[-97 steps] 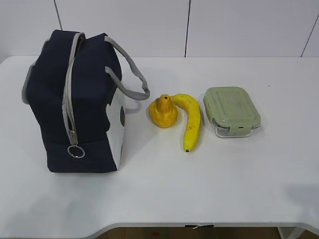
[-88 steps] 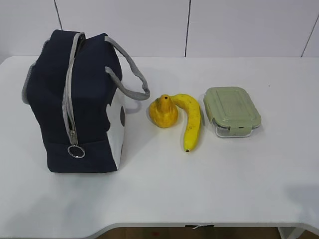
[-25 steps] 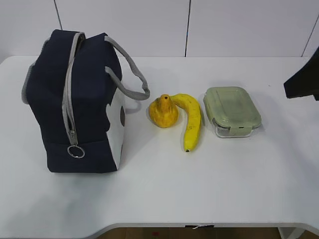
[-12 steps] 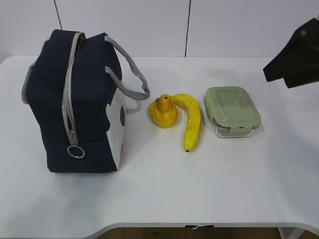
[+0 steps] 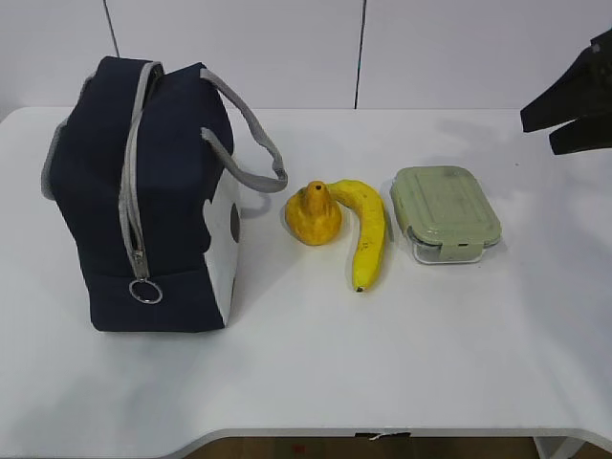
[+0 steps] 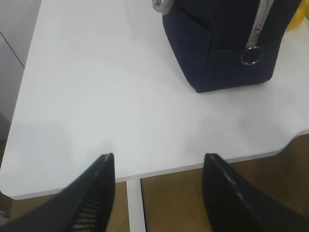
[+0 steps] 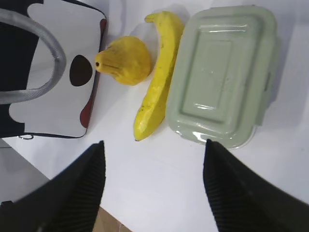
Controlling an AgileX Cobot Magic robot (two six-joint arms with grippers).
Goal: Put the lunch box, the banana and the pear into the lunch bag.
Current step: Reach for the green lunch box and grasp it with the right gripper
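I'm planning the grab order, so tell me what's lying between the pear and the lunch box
The banana lies between the pear and the lunch box, its upper end against the pear. Both the exterior view and the right wrist view show it.

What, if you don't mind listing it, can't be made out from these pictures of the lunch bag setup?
- Lunch bag interior: hidden in every view; the zipper looks shut.
- Lunch box contents: exterior view, the pale green lid covers them.
- Right gripper: the exterior view's right edge cuts off the arm; only the fingers show there, spread.
- Left gripper: absent from the exterior view.
- Bag's top: cut off in the left wrist view.
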